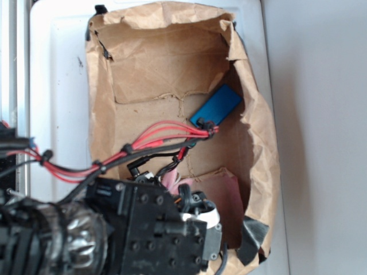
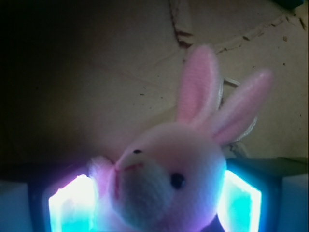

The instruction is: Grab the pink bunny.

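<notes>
Pink plush fills our wrist view: the pink bunny (image 2: 169, 179) sits between the two glowing fingers (image 2: 239, 205) of our gripper (image 2: 154, 208), head flanked on both sides. We judge the gripper narrowed around it, though contact itself is hard to confirm. The bunny lies on the floor of a brown paper bag (image 1: 143, 63), beneath our arm, with a blue block (image 1: 216, 106) well apart. Its ears point away from the gripper, long axis running between the fingers, which suits a squeeze across the head.

One pink bunny (image 2: 166, 179) — one blue block (image 1: 215, 105) (one paper bag (image 1: 143, 86)).
</notes>
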{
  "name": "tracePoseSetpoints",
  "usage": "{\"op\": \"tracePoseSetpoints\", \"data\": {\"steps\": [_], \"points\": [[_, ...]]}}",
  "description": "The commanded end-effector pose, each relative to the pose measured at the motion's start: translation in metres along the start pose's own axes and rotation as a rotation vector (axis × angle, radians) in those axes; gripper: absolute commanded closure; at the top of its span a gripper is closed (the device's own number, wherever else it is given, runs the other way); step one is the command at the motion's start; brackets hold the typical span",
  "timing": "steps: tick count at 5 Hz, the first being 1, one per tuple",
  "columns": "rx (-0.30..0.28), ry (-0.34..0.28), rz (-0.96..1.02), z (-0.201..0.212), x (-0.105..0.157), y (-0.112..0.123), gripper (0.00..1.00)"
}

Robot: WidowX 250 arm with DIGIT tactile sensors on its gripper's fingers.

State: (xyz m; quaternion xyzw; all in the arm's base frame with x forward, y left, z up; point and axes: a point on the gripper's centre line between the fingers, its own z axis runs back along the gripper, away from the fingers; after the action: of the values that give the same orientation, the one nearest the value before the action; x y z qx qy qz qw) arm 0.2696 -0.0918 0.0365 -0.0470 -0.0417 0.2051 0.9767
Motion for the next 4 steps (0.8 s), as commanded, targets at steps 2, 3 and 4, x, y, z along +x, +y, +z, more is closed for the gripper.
{"op": "tracePoseSetpoints", "data": {"steps": [2, 3, 4], "points": [[-0.006, -0.026, 0.022, 0.003, -0.002, -0.002, 1.0], [0.002, -0.061, 0.031, 0.015, 0.0, 0.012, 1.0], [0.101, -0.144, 0.052, 0.028, 0.013, 0.044, 1.0]]}}
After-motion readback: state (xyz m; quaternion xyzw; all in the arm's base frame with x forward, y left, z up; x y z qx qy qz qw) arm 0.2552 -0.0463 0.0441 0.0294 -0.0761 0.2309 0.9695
